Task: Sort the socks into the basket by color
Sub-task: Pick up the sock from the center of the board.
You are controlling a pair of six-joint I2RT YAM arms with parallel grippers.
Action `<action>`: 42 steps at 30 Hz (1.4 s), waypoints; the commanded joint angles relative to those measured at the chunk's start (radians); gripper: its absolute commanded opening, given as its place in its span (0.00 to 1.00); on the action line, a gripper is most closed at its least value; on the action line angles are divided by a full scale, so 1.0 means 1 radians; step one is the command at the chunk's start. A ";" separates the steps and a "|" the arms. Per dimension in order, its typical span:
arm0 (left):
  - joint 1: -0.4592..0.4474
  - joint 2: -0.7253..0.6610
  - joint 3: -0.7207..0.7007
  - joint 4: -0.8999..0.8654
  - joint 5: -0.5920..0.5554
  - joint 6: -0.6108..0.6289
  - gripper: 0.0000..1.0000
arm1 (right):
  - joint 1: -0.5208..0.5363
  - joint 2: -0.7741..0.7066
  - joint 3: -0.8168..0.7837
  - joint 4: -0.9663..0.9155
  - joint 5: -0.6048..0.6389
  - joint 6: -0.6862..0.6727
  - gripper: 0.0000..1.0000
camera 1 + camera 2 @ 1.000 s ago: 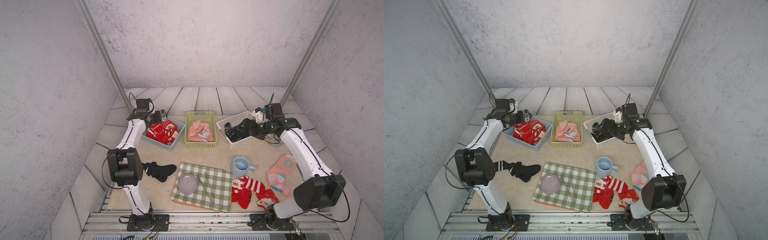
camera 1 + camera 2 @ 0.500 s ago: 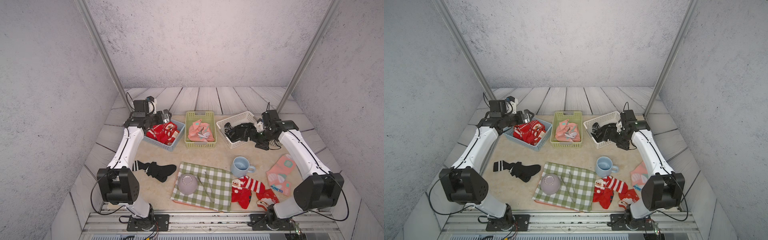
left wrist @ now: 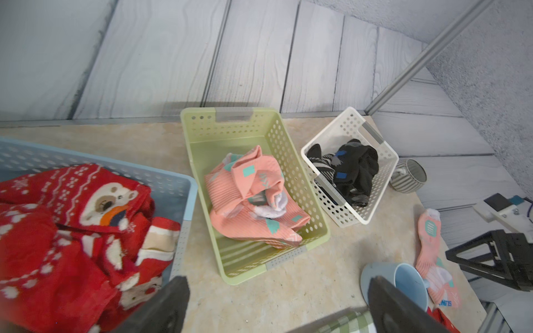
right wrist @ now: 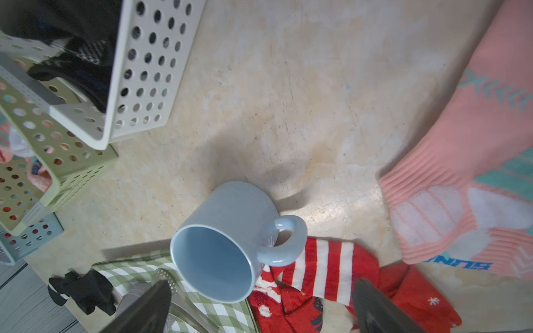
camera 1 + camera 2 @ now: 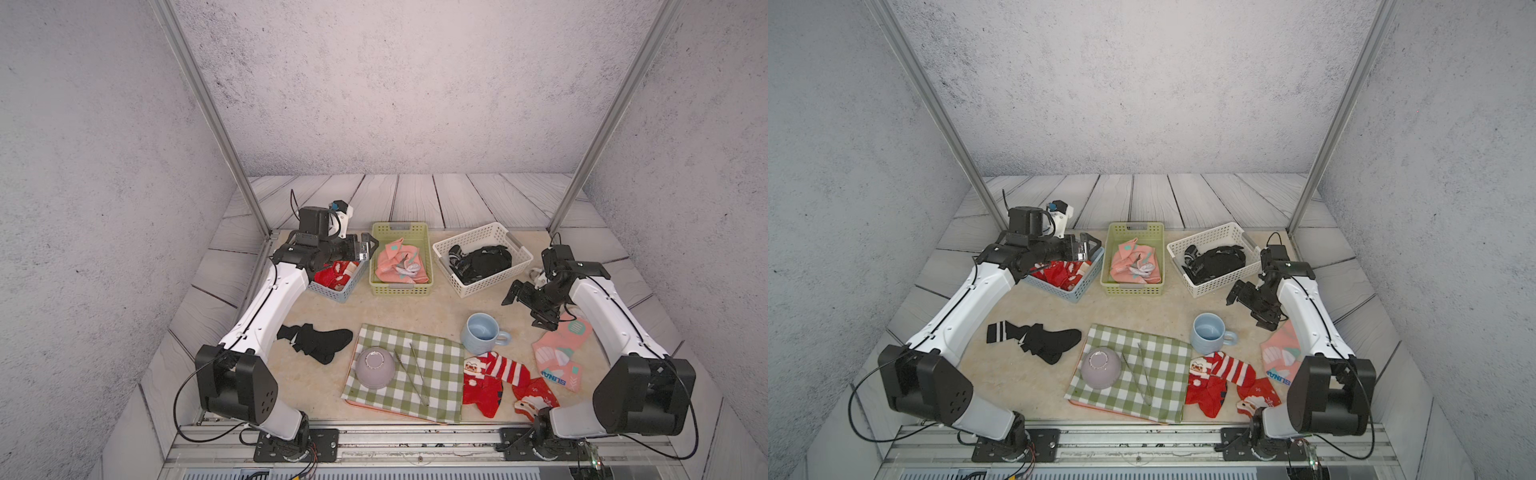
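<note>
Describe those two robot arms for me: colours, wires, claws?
Both look alike. The left arm and right arm have smooth white shells joined by chunky black joint blocks, with thin black cables looping outside. The left gripper and right gripper are black, each with two angular, triangular-framed fingers.

Beige marbled tabletop (image 5: 403, 309) carries a blue basket (image 5: 338, 291), a green basket (image 5: 401, 289) and a white basket (image 5: 487, 286) along its far side; nearer the front lie black socks (image 5: 320, 343), a green-checked cloth (image 5: 438, 374), a blue mug (image 5: 481, 336), red Christmas socks (image 5: 494, 380), a pink sock (image 5: 561, 347).
</note>
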 commanded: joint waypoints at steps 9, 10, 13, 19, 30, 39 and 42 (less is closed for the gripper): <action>-0.061 -0.069 -0.091 0.027 0.050 0.000 1.00 | -0.222 0.084 -0.064 0.148 0.138 0.122 0.99; -0.063 -0.074 -0.095 0.028 0.051 -0.002 1.00 | -0.238 0.099 -0.063 0.152 0.157 0.115 0.99; -0.068 -0.087 -0.097 0.030 0.058 -0.006 1.00 | -0.293 0.148 -0.068 0.180 0.200 0.108 0.99; -0.072 -0.103 -0.109 0.027 0.053 -0.005 1.00 | -0.320 0.216 -0.088 0.219 0.235 0.093 0.99; -0.072 -0.115 -0.122 0.039 0.036 -0.009 1.00 | -0.323 0.302 -0.141 0.296 0.204 0.084 0.88; -0.071 -0.107 -0.114 0.063 0.054 -0.022 1.00 | -0.322 0.309 -0.172 0.347 0.184 0.082 0.65; -0.071 -0.106 -0.111 0.065 0.055 -0.023 1.00 | -0.323 0.313 -0.185 0.370 0.157 0.085 0.44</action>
